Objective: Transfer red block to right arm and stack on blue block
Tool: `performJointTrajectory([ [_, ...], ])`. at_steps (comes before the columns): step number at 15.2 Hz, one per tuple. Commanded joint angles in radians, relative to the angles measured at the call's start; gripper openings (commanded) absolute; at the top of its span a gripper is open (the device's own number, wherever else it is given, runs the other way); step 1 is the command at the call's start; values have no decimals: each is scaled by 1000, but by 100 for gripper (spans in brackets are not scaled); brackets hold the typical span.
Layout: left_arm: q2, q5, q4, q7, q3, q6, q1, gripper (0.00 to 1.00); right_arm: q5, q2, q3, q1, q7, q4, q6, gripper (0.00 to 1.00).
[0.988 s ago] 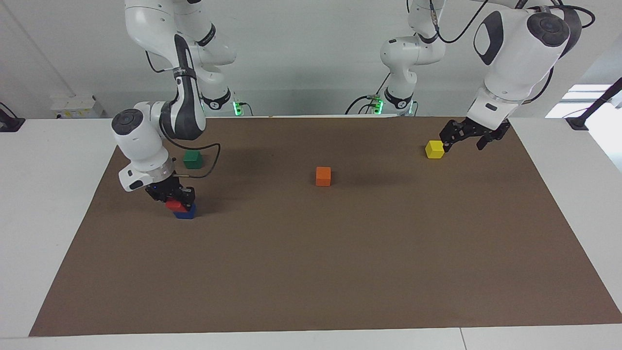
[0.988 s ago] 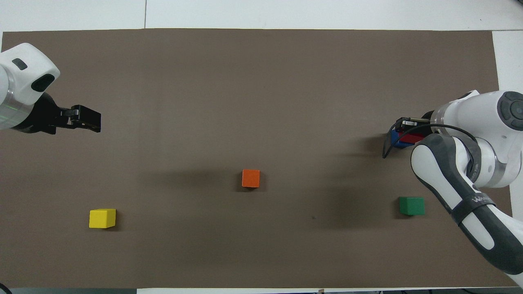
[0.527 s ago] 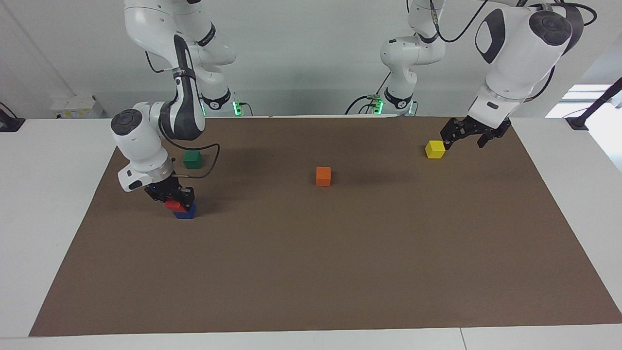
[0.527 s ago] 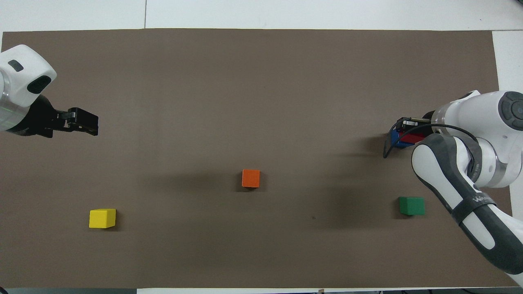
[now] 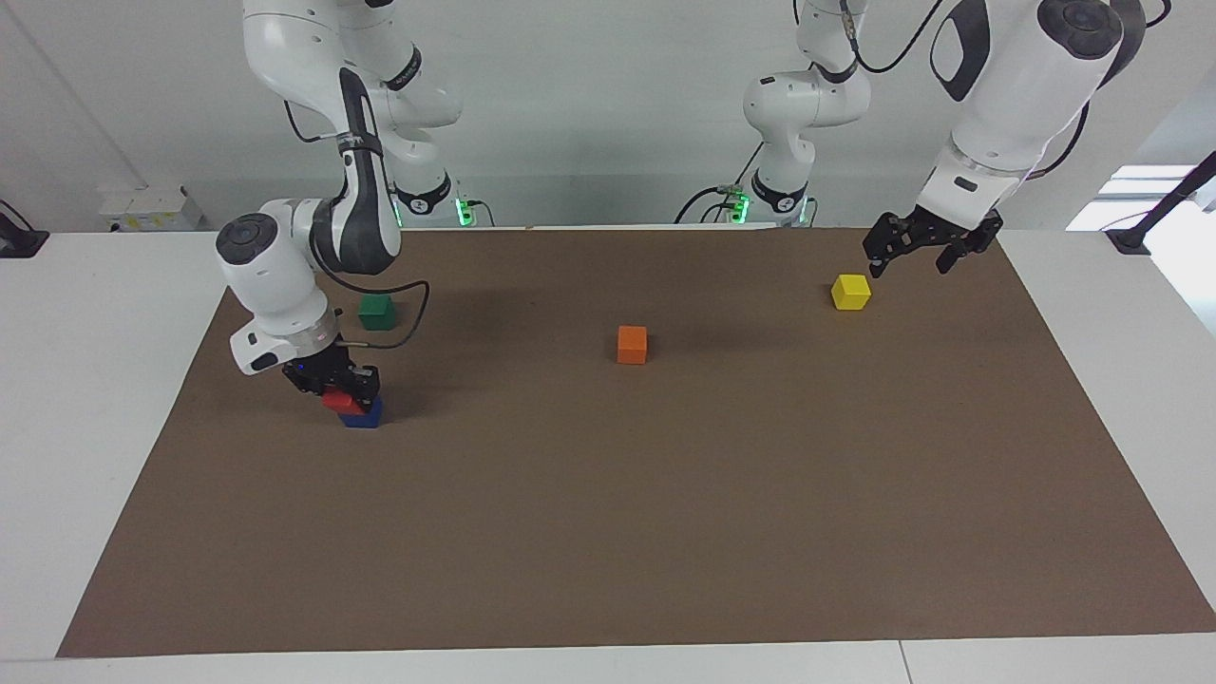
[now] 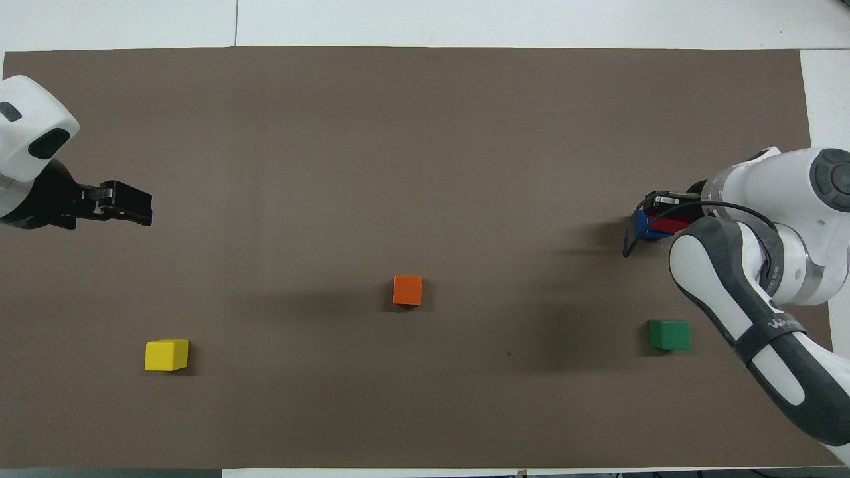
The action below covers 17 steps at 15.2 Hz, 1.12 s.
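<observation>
my right gripper (image 5: 344, 388): clamped tight on the red block (image 5: 341, 401), down at my right arm's end of the mat (image 5: 608, 532)
red block: sitting right on top of the blue block (image 5: 366, 415), kinda skewed toward my side, my fingers on it
blue block: flat on the mat, farther out from me than the green cube (image 5: 377, 311)
my left gripper (image 5: 920, 251): wide open, nothing in it, hanging in the air at the other end by the yellow cube (image 5: 850, 292)
orange cube (image 5: 632, 344): mid-mat, on its own
</observation>
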Motion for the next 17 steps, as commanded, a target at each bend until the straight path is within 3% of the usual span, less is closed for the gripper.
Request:
performJointTrajectory([
  [1,-10,-3,-9,8,15,-12,-10,100,-30,-3,8,-14,26,-2,-9,4],
  [2,-13,-3,-9,8,15,-12,-10,100,-30,-3,8,-14,28,-2,-11,24],
  [4,-15,-3,-10,4,15,-12,-8,100,-30,-3,8,-14,29,-2,-11,53],
  [6,-15,-3,-10,4,15,-16,-8,100,-30,-4,8,-14,33,-2,-14,74],
  [8,-15,-3,-10,4,15,-16,-8,100,-30,-4,8,-12,34,0,-15,88],
  [11,-15,-3,-10,4,15,-16,-8,100,-30,-4,8,-9,36,1,-21,99],
  [14,-15,-3,-10,4,15,-16,-8,100,-29,-8,8,-6,34,16,-57,100],
  [17,-15,-3,-12,4,13,-14,-10,100,-27,-35,13,-3,25,79,-176,100],
])
